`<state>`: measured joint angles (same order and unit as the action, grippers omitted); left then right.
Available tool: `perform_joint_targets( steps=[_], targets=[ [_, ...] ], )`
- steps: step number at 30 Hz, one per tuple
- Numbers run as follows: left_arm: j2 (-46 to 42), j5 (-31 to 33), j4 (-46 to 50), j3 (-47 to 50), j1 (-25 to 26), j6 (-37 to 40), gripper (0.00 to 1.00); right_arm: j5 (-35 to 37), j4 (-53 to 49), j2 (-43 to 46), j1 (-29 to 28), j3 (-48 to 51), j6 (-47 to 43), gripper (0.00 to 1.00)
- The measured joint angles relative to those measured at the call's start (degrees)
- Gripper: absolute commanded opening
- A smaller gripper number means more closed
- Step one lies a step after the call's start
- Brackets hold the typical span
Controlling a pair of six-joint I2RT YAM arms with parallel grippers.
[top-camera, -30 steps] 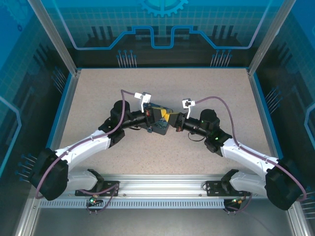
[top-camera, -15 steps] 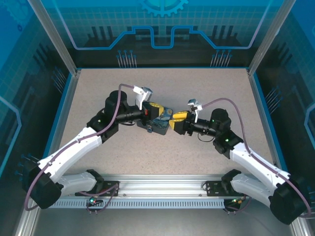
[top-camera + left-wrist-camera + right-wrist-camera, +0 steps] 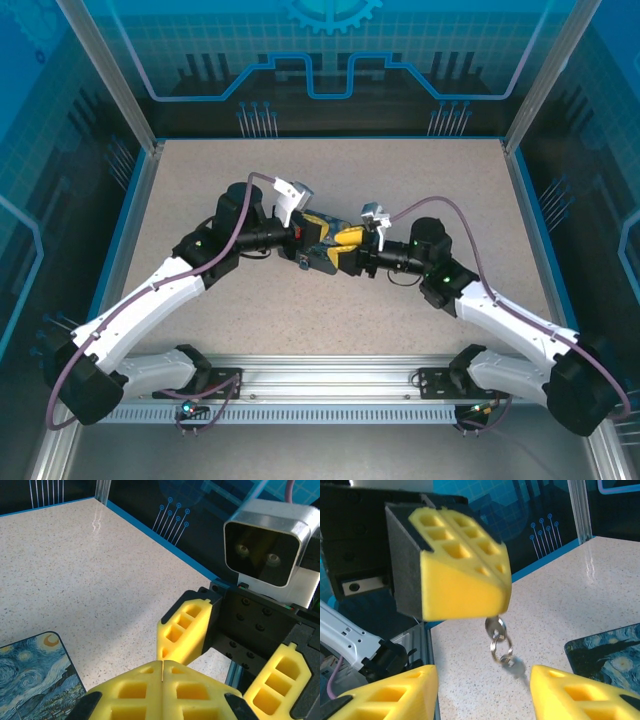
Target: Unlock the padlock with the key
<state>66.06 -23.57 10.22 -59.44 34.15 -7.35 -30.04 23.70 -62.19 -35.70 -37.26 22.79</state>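
Observation:
My left gripper point(image 3: 322, 232) is shut on the key point(image 3: 495, 626). In the right wrist view the key's round head pokes out under the closed yellow fingertips, and a small ring point(image 3: 501, 647) with a second key point(image 3: 514, 666) dangles from it above the table. My right gripper point(image 3: 482, 675) stands open just below and in front of them, one finger on each side, touching nothing. In the left wrist view my left fingers point(image 3: 140, 685) press flat together and the right gripper's fingers point(image 3: 187, 630) are spread apart just beyond. The padlock is at the front edge of the tin.
A dark-blue tin point(image 3: 318, 262) with a starry-night painting lies flat on the speckled table point(image 3: 400, 180) under both grippers; its corner shows as the tin point(image 3: 35, 680) and the tin point(image 3: 610, 650). Blue-rimmed walls point(image 3: 520, 200) enclose the table.
My right gripper has opened and let go, pulled back to the right, then come in again towards the left gripper. The left arm has swung and still pinches the key.

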Motion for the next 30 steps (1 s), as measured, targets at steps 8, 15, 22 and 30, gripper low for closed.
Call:
perform_joint_targets(
  steps=[8,15,22,30],
  targets=[
    [0.42,-0.02,-0.04,0.00,0.00,-0.02,0.00,-0.42,2.73,-3.69,-0.46,-1.79,0.04,0.39],
    [0.42,-0.02,-0.13,0.00,0.00,-0.04,0.00,-0.42,4.42,-4.92,-0.74,-1.86,0.22,0.21],
    [0.42,-0.24,-0.15,0.00,0.04,-0.02,0.00,0.42,4.26,-4.92,-0.68,-1.86,0.68,0.06],
    [0.42,-0.26,-0.15,0.00,0.04,0.02,0.00,-0.11,4.26,-4.90,-0.26,-1.86,1.11,0.00]
  ],
)
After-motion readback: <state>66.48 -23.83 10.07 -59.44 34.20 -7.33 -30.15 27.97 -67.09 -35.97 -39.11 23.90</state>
